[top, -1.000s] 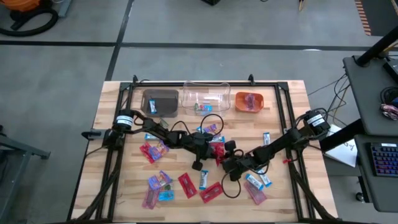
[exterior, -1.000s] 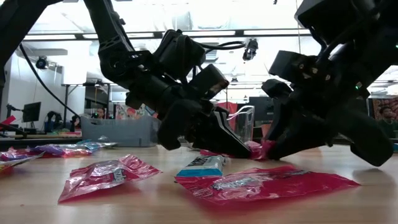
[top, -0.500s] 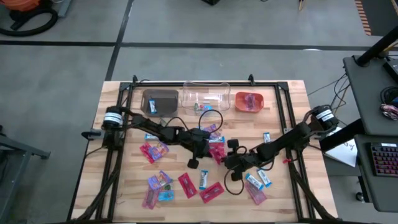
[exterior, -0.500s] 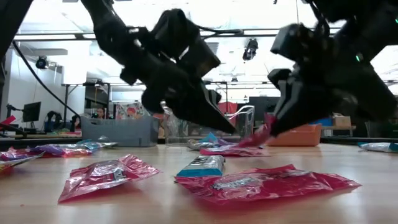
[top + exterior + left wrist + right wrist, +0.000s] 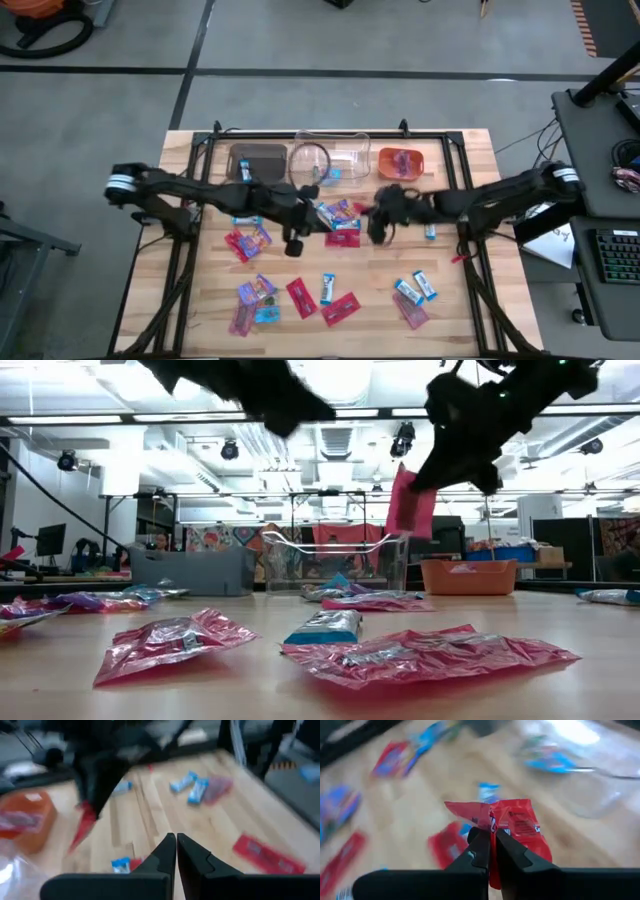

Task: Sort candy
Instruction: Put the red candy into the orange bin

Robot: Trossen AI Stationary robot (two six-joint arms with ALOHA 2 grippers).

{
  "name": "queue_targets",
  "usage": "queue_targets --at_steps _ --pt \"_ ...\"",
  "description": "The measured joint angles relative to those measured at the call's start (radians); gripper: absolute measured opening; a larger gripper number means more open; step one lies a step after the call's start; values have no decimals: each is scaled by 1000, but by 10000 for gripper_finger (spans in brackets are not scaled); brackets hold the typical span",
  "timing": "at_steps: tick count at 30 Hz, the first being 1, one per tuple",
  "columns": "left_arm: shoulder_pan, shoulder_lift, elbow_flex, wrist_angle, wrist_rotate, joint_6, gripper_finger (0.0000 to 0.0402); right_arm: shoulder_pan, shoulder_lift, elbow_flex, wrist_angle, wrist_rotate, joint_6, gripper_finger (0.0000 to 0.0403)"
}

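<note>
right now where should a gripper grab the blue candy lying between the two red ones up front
Take the blue candy across its narrow width, near the middle, coming straight down from above. It lies flat on the table with bare wood along its long sides, so fingers fit there; its near end sits close to a red candy.

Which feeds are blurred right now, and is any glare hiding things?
Left wrist view: table and scattered candy smeared by motion. Right wrist view: background smeared, the red shiny-wrapped candy in the fingers stays sharp. Low view: bright ceiling lights silhouette both arms. High view: clear, evenly lit.
</note>
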Motion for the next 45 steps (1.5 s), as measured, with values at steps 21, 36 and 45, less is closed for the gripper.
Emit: queue_targets --at_steps 21,36,45 --pt "-160 -284 0 -99 -278 -129 0 -537 -171 -6 -326 20 55 13" --pt "-166 -284 0 -168 -331 -170 0 -566 125 -6 -255 134 66 13" --pt "-166 -281 -4 -174 -331 -178 0 -566 166 -5 -258 131 54 80"
